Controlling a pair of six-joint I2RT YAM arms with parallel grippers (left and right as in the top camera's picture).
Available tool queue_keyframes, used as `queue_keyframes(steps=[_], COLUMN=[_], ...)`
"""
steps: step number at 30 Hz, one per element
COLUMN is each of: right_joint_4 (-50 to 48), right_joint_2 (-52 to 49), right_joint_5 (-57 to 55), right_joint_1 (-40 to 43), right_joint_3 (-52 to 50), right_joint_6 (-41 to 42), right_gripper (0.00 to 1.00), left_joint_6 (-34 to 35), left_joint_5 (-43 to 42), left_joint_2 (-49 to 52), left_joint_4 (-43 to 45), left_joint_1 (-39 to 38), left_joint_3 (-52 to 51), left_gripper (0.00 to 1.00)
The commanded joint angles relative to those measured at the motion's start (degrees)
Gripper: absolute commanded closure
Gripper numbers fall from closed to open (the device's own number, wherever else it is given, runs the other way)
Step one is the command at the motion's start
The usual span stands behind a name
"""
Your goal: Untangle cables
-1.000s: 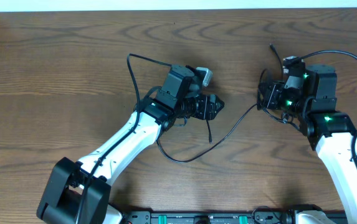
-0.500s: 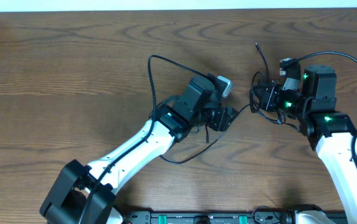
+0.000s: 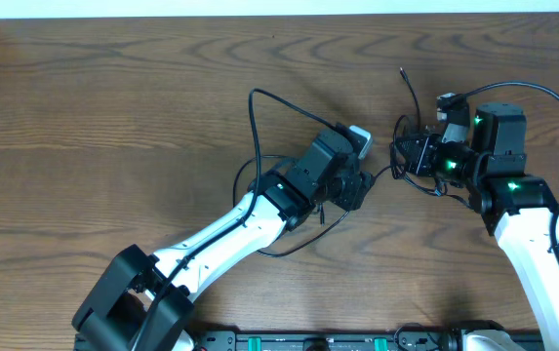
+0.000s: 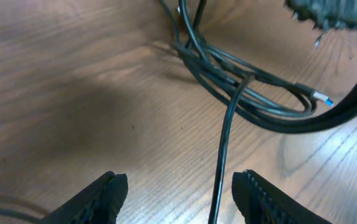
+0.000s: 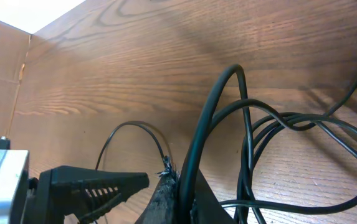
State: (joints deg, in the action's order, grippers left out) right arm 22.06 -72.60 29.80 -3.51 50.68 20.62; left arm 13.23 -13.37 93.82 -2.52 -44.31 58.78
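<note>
The left hand (image 3: 360, 185) has slid rightward, closer to the cables (image 4: 223, 143).

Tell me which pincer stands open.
The left pincer: its jaws stand wide apart, with a black cable running loose between them. The right pincer is shut on the cables.

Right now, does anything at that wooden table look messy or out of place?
Yes: the thin black cables hang in a knotted, overlapping bundle above the brown wooden table, one silvery plug poking out. One strand runs between the left gripper's open fingers; the right gripper is shut on another.
</note>
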Motion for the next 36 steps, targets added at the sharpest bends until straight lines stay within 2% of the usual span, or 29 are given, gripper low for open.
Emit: queue_keyframes(steps=[1,8,27,36], right_joint_4=[0.0,0.2,0.6,0.7], right_joint_2=[0.5,0.5,0.5,0.5], right_joint_5=[1.0,1.0,1.9,1.9], right_joint_1=[-0.2,-0.2,-0.2,-0.2], right_joint_3=[0.9,0.9,0.9,0.9], right_joint_6=[0.6,0.6,0.6,0.6], right_gripper=[0.99,0.99,0.99,0.99], left_joint_6=[-0.7,-0.5,-0.5,-0.5], left_joint_5=[1.0,1.0,0.8,0.8], left_joint_2=[0.5,0.5,4.0,4.3], left_joint_4=[1.3,1.7,1.8,2.1], left_joint_1=[-0.6,-2.2,-2.5,-2.5], left_joint_3=[0.4,0.4,0.4,0.4], left_gripper=[0.39,0.42,0.43,0.52])
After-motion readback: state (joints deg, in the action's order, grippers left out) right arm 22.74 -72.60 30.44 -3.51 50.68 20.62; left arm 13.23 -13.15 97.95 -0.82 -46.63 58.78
